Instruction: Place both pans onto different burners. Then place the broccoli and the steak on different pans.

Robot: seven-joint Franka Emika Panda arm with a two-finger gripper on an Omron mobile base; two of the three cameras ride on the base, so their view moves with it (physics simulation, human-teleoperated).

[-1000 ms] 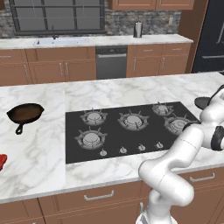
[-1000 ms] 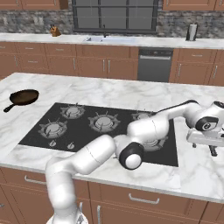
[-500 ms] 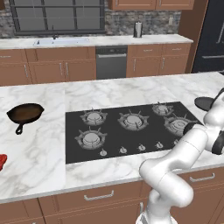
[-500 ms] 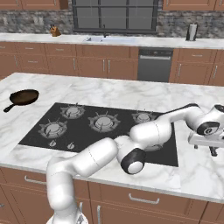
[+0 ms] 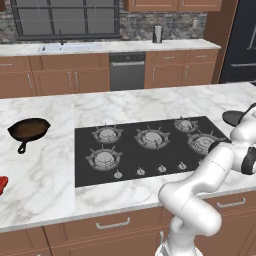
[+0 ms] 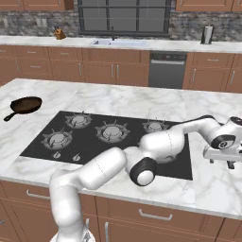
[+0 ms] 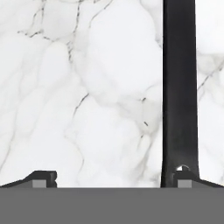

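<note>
We've got the arm stretched way out to the right side of the island, past the cooktop (image 5: 150, 150). The gripper (image 6: 226, 159) hangs low over the marble counter (image 6: 212, 179) there, with its jaws spread as wide as they go and nothing between them. In the hand view, the black pan's handle (image 7: 179, 87) runs straight up the frame, lined up with the right fingertip (image 7: 186, 178) instead of sitting in the gap; the left fingertip (image 7: 41, 178) is over bare marble.

In the left base view we can see the edge of the near-black pan (image 5: 235, 117) poking out from behind the arm, on the counter just right of the cooktop. The rust-brown pan (image 5: 28, 129) sits well apart on the counter left of the cooktop, handle pointing toward the front edge. The steak (image 5: 2, 184) is a red bit right at the left edge of that view. All the burners (image 5: 106, 134) are bare.
</note>
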